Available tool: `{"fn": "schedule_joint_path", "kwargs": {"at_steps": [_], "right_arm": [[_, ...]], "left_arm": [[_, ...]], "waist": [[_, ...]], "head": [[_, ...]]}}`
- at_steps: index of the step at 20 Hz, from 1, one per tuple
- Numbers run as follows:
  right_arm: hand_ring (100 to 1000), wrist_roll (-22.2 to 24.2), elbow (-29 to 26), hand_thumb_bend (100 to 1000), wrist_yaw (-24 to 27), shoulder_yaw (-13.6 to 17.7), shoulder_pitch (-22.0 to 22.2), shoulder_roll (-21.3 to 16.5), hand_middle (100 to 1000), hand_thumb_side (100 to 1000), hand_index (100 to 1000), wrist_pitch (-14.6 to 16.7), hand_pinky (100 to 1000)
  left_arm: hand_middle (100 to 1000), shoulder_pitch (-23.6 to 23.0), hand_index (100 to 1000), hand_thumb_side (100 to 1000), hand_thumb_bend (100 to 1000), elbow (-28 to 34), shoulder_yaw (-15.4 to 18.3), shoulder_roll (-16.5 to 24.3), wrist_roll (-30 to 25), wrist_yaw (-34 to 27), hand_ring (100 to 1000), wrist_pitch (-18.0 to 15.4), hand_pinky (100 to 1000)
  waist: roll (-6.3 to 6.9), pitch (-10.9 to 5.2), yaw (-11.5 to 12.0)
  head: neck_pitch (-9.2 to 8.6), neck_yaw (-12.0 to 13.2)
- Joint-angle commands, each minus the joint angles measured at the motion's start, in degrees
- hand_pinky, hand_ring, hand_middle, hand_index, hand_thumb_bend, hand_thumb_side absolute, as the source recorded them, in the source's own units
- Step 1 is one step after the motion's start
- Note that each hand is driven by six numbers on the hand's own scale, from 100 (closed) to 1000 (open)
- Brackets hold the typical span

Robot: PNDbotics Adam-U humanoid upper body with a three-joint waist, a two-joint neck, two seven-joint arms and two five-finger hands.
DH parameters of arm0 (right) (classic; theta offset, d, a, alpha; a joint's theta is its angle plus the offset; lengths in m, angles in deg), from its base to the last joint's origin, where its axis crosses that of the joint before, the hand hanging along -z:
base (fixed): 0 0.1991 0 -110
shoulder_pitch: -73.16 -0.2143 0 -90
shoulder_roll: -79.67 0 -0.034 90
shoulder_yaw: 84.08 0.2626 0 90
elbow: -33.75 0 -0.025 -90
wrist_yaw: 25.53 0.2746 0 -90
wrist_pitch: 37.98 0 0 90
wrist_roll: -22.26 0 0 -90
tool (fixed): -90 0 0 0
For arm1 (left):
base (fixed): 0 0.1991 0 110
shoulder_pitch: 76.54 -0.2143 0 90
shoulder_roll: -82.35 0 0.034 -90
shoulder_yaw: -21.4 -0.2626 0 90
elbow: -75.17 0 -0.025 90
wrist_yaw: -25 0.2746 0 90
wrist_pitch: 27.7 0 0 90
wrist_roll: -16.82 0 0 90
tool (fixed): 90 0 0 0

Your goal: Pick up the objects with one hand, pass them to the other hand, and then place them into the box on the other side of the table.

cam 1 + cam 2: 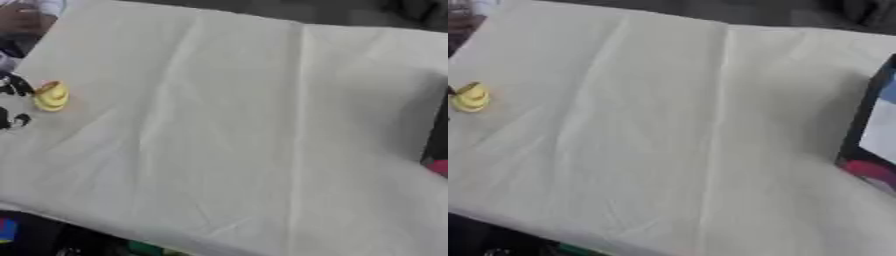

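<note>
Most of both views is filled by the desk (245, 130), which is covered by a pale cream cloth marked with long creases running from the far edge toward the near one. At the right edge a dark-walled box (868, 135) is seen, best in the right eye view, with a light panel inside and something pink low at its near corner. Well apart from it, near the left edge of the desk, a small yellow object (51, 96) of rounded, stacked shape is set on the cloth. Just beside it, at the very left border of the left eye view, black parts of the left hand (12, 87) are glimpsed; whether its fingers are apart or together cannot be told. No part of the right hand is shown.
</note>
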Motion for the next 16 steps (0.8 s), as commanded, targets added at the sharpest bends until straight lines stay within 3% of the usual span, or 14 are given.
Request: {"fn": "schedule_joint_path", "kwargs": {"at_steps": [1, 2, 3, 4, 6, 11, 16], "right_arm": [[729, 0.02, -0.48, 105, 0.14, 0.80, -0.40, -1.23, 709, 204, 871, 0.34, 834], [730, 0.10, -0.34, 103, 0.09, 0.92, -0.30, -1.24, 713, 206, 871, 0.41, 834], [730, 0.17, -0.19, 103, 0.07, 1.03, -0.18, -1.26, 714, 207, 871, 0.50, 834], [730, 0.21, -0.06, 100, 0.08, 1.12, -0.08, -1.29, 714, 212, 871, 0.58, 835], [729, 0.23, 0.24, 100, 0.25, 1.27, 0.16, -1.29, 713, 216, 871, 0.77, 835], [727, 0.49, 0.72, 100, 0.50, 1.18, 0.03, -1.14, 712, 215, 869, 1.15, 834], [725, 0.52, 0.72, 100, 0.67, 1.14, -0.19, -1.02, 710, 220, 869, 1.40, 834]], "left_arm": [[716, 1.14, 817, 100, 418, 0.09, 0.63, 1.08, 1.63, 0.81, 794, 0.13, 861], [713, 1.29, 812, 100, 516, 0.22, 0.62, 1.13, 1.71, 1.19, 793, 0.25, 860], [713, 1.51, 812, 100, 533, 0.43, 0.62, 1.23, 1.43, 1.65, 792, 0.44, 860], [710, 1.74, 817, 100, 607, 0.75, 0.73, 1.37, 1.19, 1.99, 788, 0.66, 858], [695, 2.39, 818, 100, 538, 1.83, 1.36, 1.77, 2.27, 2.52, 773, 1.98, 842], [681, 3.22, 829, 100, 493, 1.49, 1.84, 1.08, 7.70, 1.32, 760, 4.94, 830], [702, 3.81, 847, 100, 540, -0.29, 0.98, -0.49, 5.08, 0.10, 775, 3.08, 843]], "waist": [[0.09, -0.76, -0.11], [0.05, -0.75, -0.10], [0.03, -0.74, -0.07], [0.04, -0.74, -0.03], [0.12, -0.71, 0.10], [0.15, -0.60, -0.07], [0.06, -0.39, -0.40]], "head": [[-0.85, -0.22], [-0.80, -0.28], [-0.74, -0.36], [-0.62, -0.49], [-0.37, -0.81], [-0.67, -0.93], [-0.75, -0.91]]}}
